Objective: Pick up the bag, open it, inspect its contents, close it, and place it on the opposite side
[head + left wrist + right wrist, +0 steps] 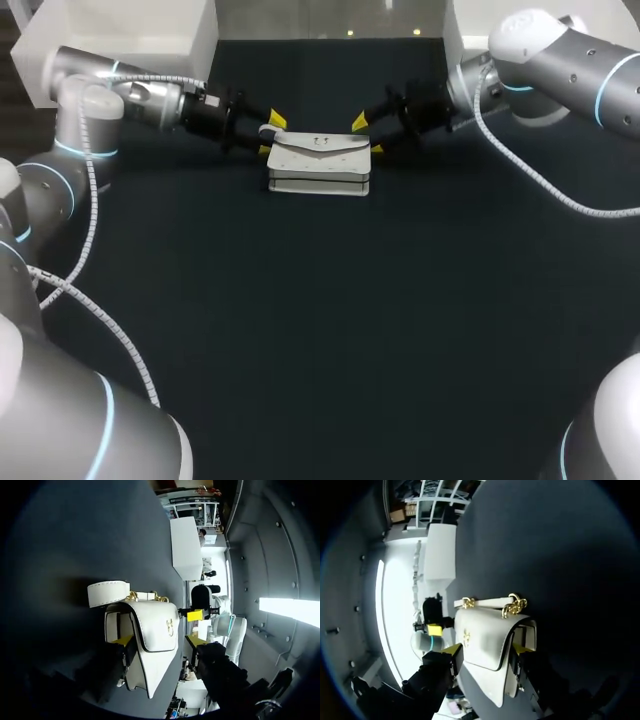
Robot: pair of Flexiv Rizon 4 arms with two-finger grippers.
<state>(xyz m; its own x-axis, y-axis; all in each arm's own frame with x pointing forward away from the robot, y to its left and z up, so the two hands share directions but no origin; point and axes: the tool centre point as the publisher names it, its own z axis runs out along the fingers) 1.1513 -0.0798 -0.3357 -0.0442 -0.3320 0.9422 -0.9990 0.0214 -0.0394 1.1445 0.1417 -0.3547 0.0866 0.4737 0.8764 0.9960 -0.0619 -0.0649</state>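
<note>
Head view, boxy smooth white bag, gold chain, on dark counter; left hand spread astride one end, right hand part open astride the other.

A robotics lab: dark-clothed work table flanked by cabled left arm and right arm.

You have one white bag on one dark table. Count two arms, the left arm and the right arm, and two grippers, the left gripper and the right gripper. The bag has two gold chain pieces and one gold clasp.
</note>
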